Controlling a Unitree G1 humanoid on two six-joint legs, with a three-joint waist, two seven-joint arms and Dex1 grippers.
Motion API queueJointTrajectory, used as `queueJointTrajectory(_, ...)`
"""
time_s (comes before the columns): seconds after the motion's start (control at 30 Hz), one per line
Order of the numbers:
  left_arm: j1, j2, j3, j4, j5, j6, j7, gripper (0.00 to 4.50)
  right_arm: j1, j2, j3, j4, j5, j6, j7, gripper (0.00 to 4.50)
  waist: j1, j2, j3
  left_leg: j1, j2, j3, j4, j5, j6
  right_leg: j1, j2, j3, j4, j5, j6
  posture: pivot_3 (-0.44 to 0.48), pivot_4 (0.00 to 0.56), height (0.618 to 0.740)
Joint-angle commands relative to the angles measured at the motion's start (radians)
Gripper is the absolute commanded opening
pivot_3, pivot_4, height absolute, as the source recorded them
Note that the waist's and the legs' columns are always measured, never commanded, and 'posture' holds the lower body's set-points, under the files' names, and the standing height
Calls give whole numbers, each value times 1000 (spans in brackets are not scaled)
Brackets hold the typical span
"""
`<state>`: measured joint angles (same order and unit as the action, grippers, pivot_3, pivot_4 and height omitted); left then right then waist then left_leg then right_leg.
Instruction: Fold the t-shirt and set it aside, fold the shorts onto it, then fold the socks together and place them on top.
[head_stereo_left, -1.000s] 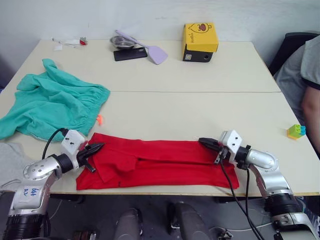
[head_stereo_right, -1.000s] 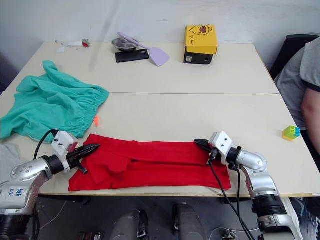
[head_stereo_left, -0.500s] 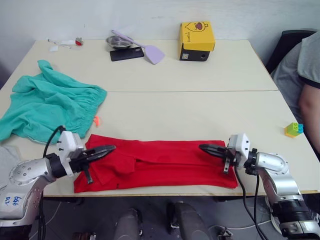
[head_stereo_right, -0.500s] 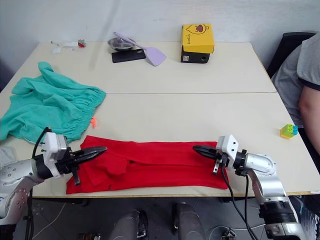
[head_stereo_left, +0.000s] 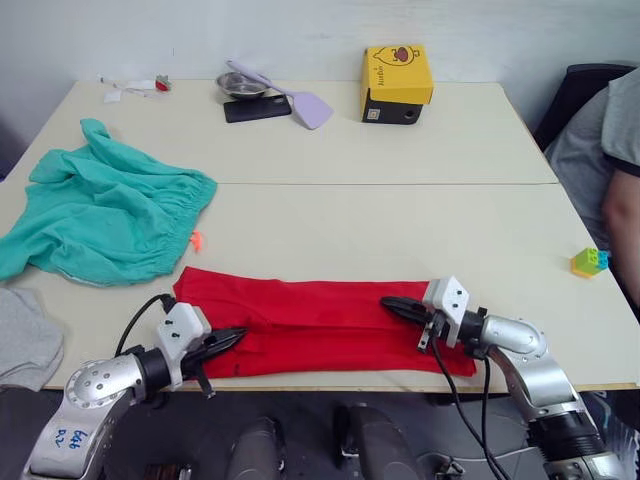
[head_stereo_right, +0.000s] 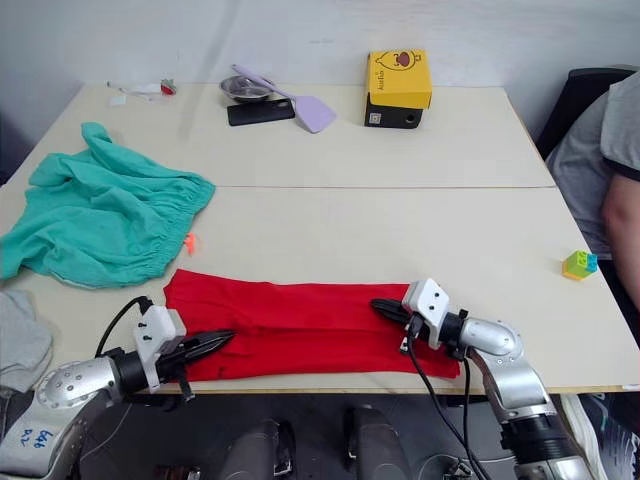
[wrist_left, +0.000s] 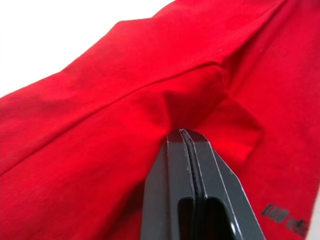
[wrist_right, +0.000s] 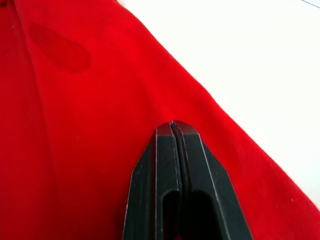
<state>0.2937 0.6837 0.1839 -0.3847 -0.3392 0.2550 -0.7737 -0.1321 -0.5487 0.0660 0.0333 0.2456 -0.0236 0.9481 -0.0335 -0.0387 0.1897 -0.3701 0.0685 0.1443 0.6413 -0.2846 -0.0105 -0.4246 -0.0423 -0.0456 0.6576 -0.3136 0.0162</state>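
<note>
Pale desk (head_stereo_left: 400, 220) carries clothes. Red t-shirt (head_stereo_left: 320, 320) folded into long strip at near edge, spanning between both grippers. Teal shorts (head_stereo_left: 100, 215) crumpled beyond left gripper (head_stereo_left: 232, 340). Left gripper fingers pressed together, resting on t-shirt. Right gripper (head_stereo_left: 392, 305) likewise closed, tips on t-shirt fabric.

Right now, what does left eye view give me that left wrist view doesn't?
Left eye alone: the crumpled teal-green fabric shorts, yellow cardboard box, right end effector and cream table. Left wrist alone: a close-up of a fold ridge and a dark printed label near the fingertips. Both: the bright red cotton t-shirt and the shut left end effector.
</note>
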Motion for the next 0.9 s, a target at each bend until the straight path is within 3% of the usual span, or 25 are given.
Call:
queueJointTrajectory(0.03, 66, 39, 107, 56, 5, -48, -40, 10, 12, -32, -43, 34, 12, -15, 18, 0, 0, 0, 0, 0, 0, 0, -1, 0, 0, 0, 0, 0, 0, 0, 0, 0, 150, 740)
queueJointTrajectory(0.17, 80, 19, 234, 74, -172, -89, -160, 10, 1, -24, -48, 55, 28, -32, 39, 0, 2, 0, 0, 0, 0, 0, -2, 0, 0, 0, 0, -1, -1, -1, -1, 0, 150, 740)
queueJointTrajectory(0.43, 145, 45, 268, -18, -231, -17, -217, 10, 8, -3, -36, 48, 46, -37, 58, 0, 2, 0, 0, 0, -1, 0, -6, 0, 0, 0, 0, -1, -5, 0, -1, 0, 150, 740)
queueJointTrajectory(0.73, 121, 52, 125, -79, -72, 91, -62, 10, 7, 14, -24, 53, 38, -50, 68, 0, 0, 0, 0, 0, 0, 0, -9, 1, 0, -1, 1, -1, -5, 0, -1, 0, 150, 740)
queueJointTrajectory(0.9, 172, 82, 172, -33, -35, 122, -58, 10, -12, 7, -35, 78, 36, -63, 79, 0, -1, 0, 0, 0, -1, 0, -9, 1, 0, -1, 1, -1, -5, -1, -1, 0, 150, 740)
